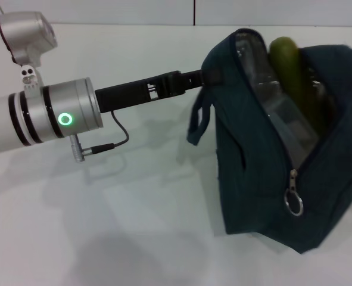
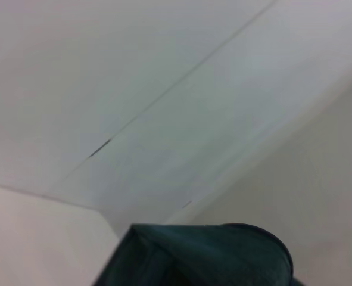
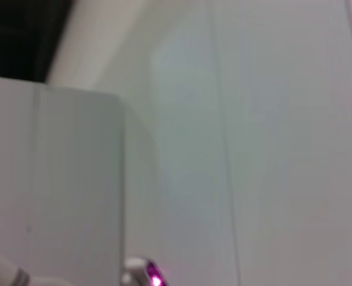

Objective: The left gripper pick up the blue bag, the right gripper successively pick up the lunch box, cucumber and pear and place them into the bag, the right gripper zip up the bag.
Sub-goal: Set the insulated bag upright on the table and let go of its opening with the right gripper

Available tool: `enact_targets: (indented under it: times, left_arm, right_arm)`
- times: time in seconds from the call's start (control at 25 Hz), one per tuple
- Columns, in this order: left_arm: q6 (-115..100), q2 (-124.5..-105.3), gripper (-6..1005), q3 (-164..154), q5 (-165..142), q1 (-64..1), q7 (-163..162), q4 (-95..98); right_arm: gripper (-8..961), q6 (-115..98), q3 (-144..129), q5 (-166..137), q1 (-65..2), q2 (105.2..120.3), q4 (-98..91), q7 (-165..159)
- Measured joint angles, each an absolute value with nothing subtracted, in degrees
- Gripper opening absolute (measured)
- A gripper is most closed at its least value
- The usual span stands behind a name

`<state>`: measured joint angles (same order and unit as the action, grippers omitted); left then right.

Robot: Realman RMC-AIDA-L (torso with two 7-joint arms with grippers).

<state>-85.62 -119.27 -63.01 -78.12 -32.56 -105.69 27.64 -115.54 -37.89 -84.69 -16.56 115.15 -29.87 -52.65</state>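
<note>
The blue bag (image 1: 253,179) stands open on the white table, held at its upper left rim by my left gripper (image 1: 208,76), which is shut on the fabric. Inside the bag a clear lunch box (image 1: 271,98) leans upright, and a green cucumber (image 1: 290,68) pokes out beside it. The zipper's metal ring pull (image 1: 293,202) hangs at the lower end of the open zip. A fold of the bag's fabric (image 2: 205,256) fills the near edge of the left wrist view. The pear is out of view. My right gripper does not show in any view.
White table (image 1: 104,226) spreads to the left of and in front of the bag. My left arm's silver wrist (image 1: 56,116) with its green light and cable reaches across the table. The right wrist view holds only pale walls, a black area at the top left and a small pink-lit part (image 3: 146,274).
</note>
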Motion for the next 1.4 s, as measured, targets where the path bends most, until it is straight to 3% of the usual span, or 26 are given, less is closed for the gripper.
enact_targets:
  times: [0.8, 1.4]
  left_arm:
    - [-79.9, -119.28, 60, -63.2, -76.9, -28.2, -92.3, 21.2]
    - [-84.2, -119.15, 56, -60.7, -74.2, -25.4, -87.1, 21.2]
  right_arm:
    - [5, -96.4, -43.1, -102.1, -19.8, 114.99, -29.3, -59.1]
    - [4, -113.3, -44.2, -94.1, -20.6, 115.08, -34.6, -57.2]
